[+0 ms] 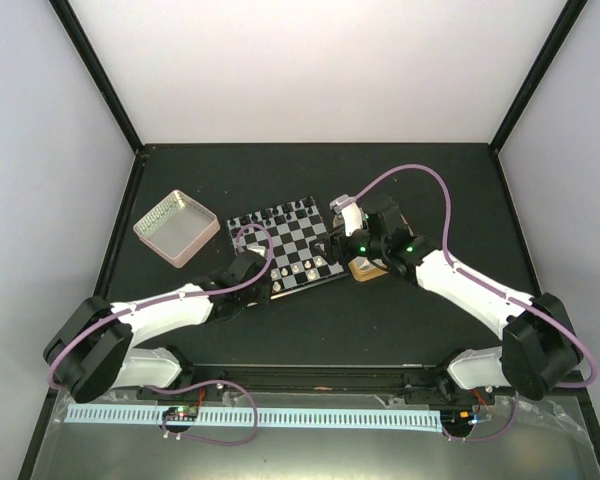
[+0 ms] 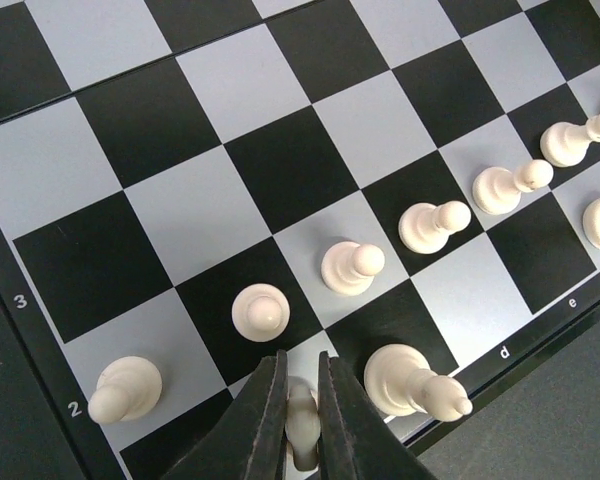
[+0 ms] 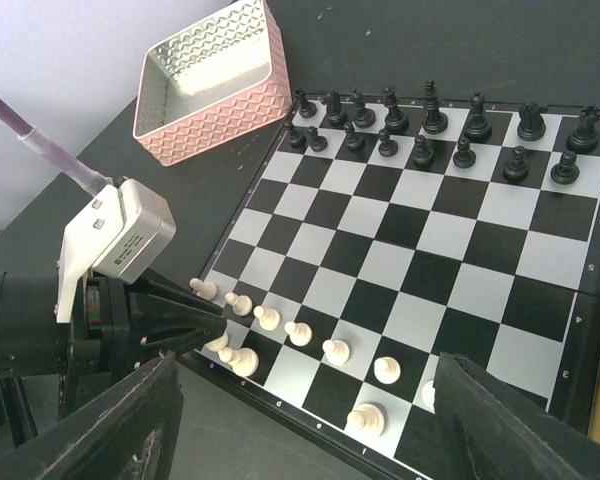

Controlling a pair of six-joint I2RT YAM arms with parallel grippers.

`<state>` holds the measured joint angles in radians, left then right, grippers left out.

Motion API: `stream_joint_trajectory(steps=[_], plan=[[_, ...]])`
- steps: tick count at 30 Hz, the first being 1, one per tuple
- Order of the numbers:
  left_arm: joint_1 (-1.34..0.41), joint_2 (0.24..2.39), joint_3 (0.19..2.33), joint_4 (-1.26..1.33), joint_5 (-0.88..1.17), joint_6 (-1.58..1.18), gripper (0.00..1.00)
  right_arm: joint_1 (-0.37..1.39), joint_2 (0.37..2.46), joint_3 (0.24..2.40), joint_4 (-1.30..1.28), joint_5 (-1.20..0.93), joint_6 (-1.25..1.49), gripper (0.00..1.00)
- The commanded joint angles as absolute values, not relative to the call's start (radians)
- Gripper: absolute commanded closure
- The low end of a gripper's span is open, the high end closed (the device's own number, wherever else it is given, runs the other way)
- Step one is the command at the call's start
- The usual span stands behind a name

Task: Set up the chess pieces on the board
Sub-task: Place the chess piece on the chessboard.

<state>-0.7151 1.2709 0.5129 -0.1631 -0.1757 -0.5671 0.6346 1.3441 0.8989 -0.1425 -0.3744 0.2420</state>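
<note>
The board [image 1: 292,238] lies mid-table. Black pieces [image 3: 430,128] fill its two far rows. White pawns [image 3: 298,333] stand in a line along the near side, with a few white pieces behind them. My left gripper [image 2: 300,425] is shut on a white piece [image 2: 302,430] and holds it over a back-rank square at the board's near-left corner, next to a tall white piece [image 2: 412,382]. It also shows in the top view [image 1: 267,285] and the right wrist view [image 3: 202,322]. My right gripper [image 3: 310,440] is wide open and empty above the board's near-right edge [image 1: 342,240].
A pale silver-pink square tin [image 1: 176,227] sits left of the board and also shows in the right wrist view [image 3: 215,85]. A gold-rimmed tin [image 1: 365,268] lies under the right arm, right of the board. Black frame posts rise at the back corners.
</note>
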Motion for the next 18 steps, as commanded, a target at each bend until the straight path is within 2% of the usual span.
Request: stream_joint_trajectory(steps=[1, 5, 10, 13, 18], plan=[[-0.723, 1.272, 0.505, -0.124, -0.18, -0.556, 0.89, 0.639, 1.362, 0.932, -0.137, -0.36, 0.243, 0.31], [-0.723, 1.265, 0.506, -0.125, -0.164, -0.551, 0.8, 0.639, 1.365, 0.935, -0.14, -0.363, 0.244, 0.31], [-0.724, 1.23, 0.511, -0.152, -0.16, -0.55, 0.79, 0.639, 1.365, 0.936, -0.142, -0.363, 0.244, 0.31], [-0.724, 1.205, 0.513, -0.165, -0.158, -0.549, 0.79, 0.64, 1.363, 0.937, -0.14, -0.358, 0.249, 0.31], [-0.725, 1.193, 0.523, -0.171, -0.157, -0.548, 0.88, 0.64, 1.35, 0.938, -0.141, -0.343, 0.262, 0.31]])
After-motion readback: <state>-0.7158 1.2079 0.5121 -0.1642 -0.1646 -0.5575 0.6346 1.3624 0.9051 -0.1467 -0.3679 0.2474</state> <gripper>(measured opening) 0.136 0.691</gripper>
